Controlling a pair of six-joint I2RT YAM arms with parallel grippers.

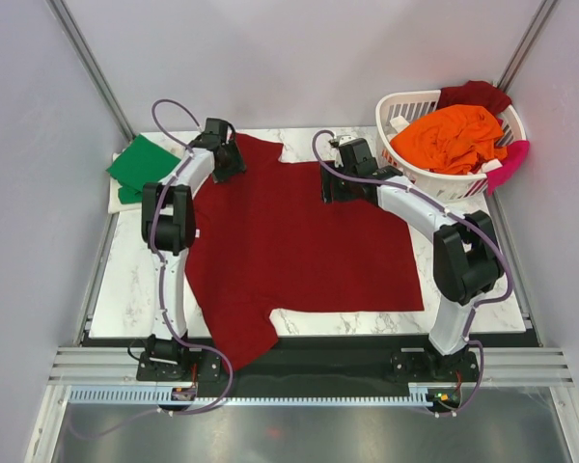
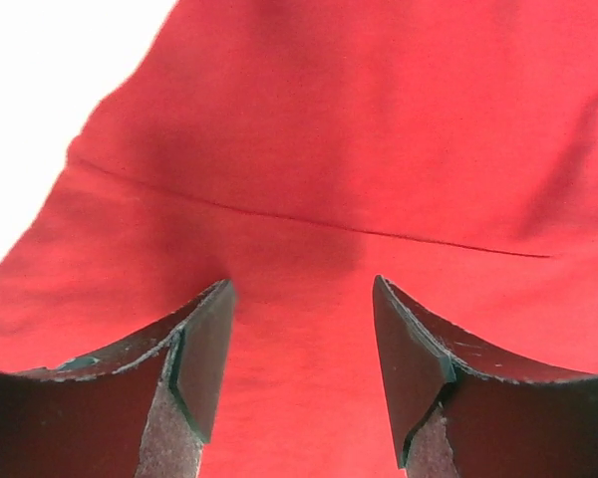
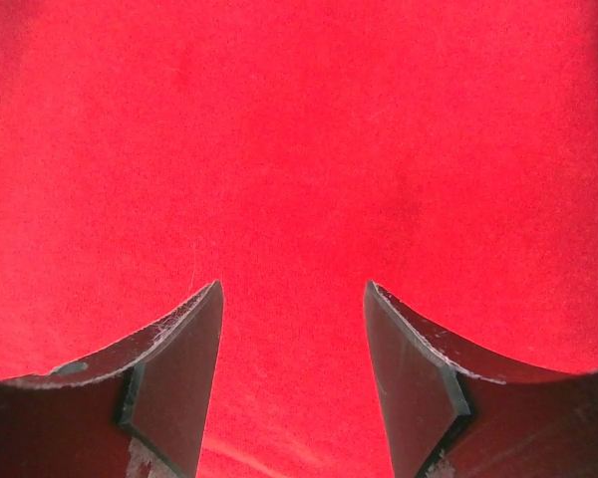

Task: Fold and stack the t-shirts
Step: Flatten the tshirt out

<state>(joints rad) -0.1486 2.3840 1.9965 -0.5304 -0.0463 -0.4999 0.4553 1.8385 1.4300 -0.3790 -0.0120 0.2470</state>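
**While the red shirt lies flat, both grippers stand spread over its far edge**

Because a fold needs two matched corners, the arms reach to the far side of the red shirt (image 1: 299, 251). The left gripper (image 1: 227, 159) is at its far left shoulder and the right gripper (image 1: 340, 178) at its far side edge, toward the hem. Both sets of jaws are apart, with only flat cloth showing between them. Nothing is pinched yet. I judge that they are poised to come down and nip the fabric.

This shirt covers the middle of the table (image 1: 125, 289), spread open so its outline can be read. One sleeve hangs over the near edge at the left.

The cloth is a soft matte knit, smooth and nearly wrinkle-free. The left wrist view shows a thin stitched seam (image 2: 309, 224) running across it just beyond the fingertips. The right wrist view shows unbroken red.

A green shirt (image 1: 140, 164) lies folded at the far left, apart from the work, likely where the stack begins.

At the far right stands a white slotted plastic basket (image 1: 405, 101). It holds a crumpled orange shirt (image 1: 454, 135), and a dark red shirt (image 1: 473, 95) is draped over its back rim. A pink shirt (image 1: 510, 164) spills over its right side.
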